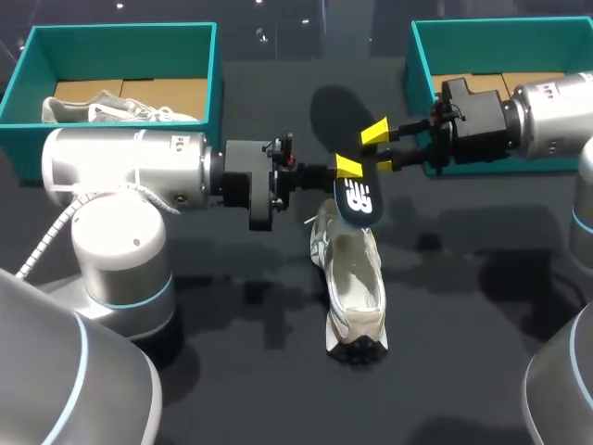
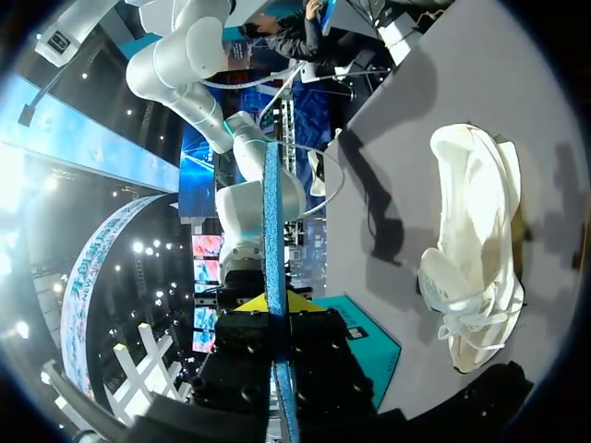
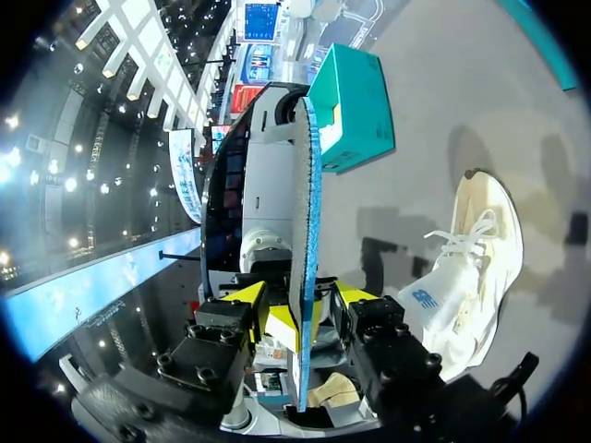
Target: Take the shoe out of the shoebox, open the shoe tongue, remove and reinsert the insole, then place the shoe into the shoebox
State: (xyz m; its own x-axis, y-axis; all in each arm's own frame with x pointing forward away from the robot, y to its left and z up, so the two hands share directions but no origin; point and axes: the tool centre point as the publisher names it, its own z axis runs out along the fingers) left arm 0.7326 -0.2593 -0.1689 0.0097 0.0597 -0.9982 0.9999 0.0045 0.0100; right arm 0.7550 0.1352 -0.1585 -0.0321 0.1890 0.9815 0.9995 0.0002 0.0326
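Observation:
A dark insole (image 1: 357, 199) with a white logo hangs in the air over the toe end of a cream sneaker (image 1: 354, 287). The sneaker lies on the black table. My left gripper (image 1: 347, 169) is shut on the insole. In the left wrist view the insole shows as a thin blue edge (image 2: 271, 212) pinched between the yellow tips (image 2: 274, 303). My right gripper (image 1: 380, 148) comes in from the opposite side and is open. Its fingers straddle the insole's edge (image 3: 305, 203) without clamping it (image 3: 303, 309). The sneaker (image 2: 476, 268) (image 3: 471, 268) lies beside and below both grippers.
A teal shoebox (image 1: 218, 83) at the back left holds a second pale sneaker (image 1: 120, 109). Another teal shoebox (image 1: 417, 65) stands at the back right, behind my right arm. Bare black table surrounds the sneaker.

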